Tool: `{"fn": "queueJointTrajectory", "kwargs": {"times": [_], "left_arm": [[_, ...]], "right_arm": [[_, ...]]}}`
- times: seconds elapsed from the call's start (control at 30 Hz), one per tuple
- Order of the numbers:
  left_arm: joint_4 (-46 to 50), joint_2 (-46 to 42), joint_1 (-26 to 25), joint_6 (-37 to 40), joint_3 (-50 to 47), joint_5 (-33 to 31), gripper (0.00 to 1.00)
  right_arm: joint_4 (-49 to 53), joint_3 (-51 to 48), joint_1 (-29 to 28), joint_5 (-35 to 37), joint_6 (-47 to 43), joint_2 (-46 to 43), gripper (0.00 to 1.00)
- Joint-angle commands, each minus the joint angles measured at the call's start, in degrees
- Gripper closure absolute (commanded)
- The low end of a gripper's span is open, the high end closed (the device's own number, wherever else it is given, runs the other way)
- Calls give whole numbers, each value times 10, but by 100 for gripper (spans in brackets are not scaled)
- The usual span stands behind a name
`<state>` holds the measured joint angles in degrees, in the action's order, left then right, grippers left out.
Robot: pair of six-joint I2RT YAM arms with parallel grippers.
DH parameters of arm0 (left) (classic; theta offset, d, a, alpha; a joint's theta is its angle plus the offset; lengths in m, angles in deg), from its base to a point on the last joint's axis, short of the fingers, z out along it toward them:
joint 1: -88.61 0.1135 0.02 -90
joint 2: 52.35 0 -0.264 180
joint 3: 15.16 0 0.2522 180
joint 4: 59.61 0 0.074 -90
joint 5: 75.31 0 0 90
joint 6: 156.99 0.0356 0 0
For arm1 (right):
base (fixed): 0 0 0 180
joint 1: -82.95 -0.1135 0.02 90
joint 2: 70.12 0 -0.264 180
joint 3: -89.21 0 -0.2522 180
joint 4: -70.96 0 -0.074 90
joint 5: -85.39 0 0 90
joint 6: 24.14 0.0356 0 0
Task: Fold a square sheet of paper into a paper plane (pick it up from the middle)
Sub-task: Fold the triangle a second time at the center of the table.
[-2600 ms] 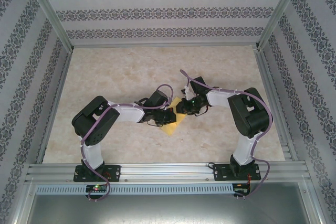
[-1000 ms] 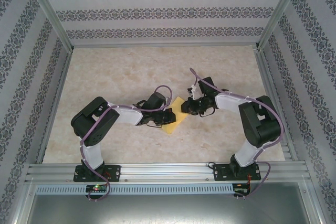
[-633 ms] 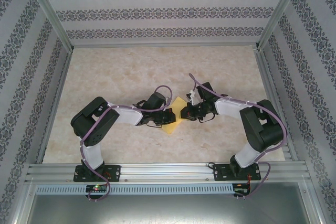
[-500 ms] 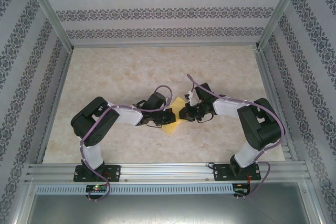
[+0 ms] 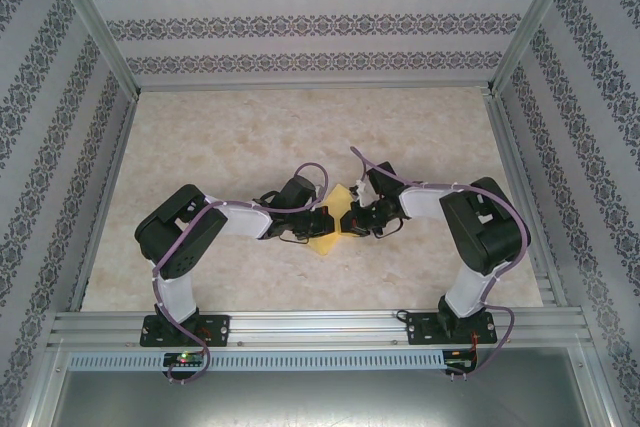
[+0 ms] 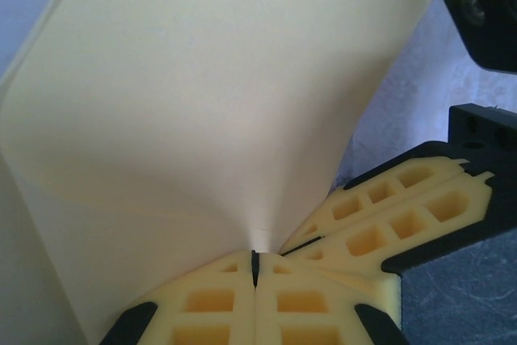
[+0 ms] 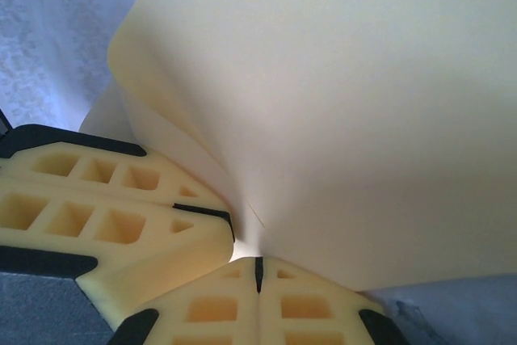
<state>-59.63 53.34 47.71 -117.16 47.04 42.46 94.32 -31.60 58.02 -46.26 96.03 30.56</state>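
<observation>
Both pairs of fingers are shut on the sheet, pads flush with no gap.

Left fingers (image 6: 226,284) pinch a raised ridge of the sheet (image 6: 218,103) right at their tips. Right fingers (image 7: 307,288) do the same from the sheet's other side. The two sets of tips touch each other at the ridge, angled in toward one point at about the sheet's middle.

From that pinch the sheet fans up and away from both sets of tips, bowed rather than creased. One flap curls over on the left-arm side of the ridge.

From above, the sheet sits diamond-wise on the worktop (image 5: 250,137), between the two wrists. One corner pokes out on the near side of the pinch and one on the far side, so the long diagonal runs near-to-far, across the line joining my arms.

Neither arm is nearer, since both hold the same spot.

My read: the next move turns on that shared ridge. Lift both together and straight, or the paper will tear or twist at the pinch.
</observation>
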Motion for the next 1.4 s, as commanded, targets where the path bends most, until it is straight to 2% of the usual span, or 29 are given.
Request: {"fn": "queueJointTrajectory", "kwargs": {"times": [0.0,0.47,0.77,1.37], "left_arm": [[-6,-5,-4,-4,-8,2,94],[13,-52,1,7,-5,9,92],[92,-53,14,65,7,-16,93],[119,-1,51,111,39,-9,93]], "right_arm": [[20,10,-9,36,-22,23,98],[108,40,-24,120,-65,45,98],[109,42,-29,121,-65,41,98],[122,37,-34,132,-71,29,99]]}}
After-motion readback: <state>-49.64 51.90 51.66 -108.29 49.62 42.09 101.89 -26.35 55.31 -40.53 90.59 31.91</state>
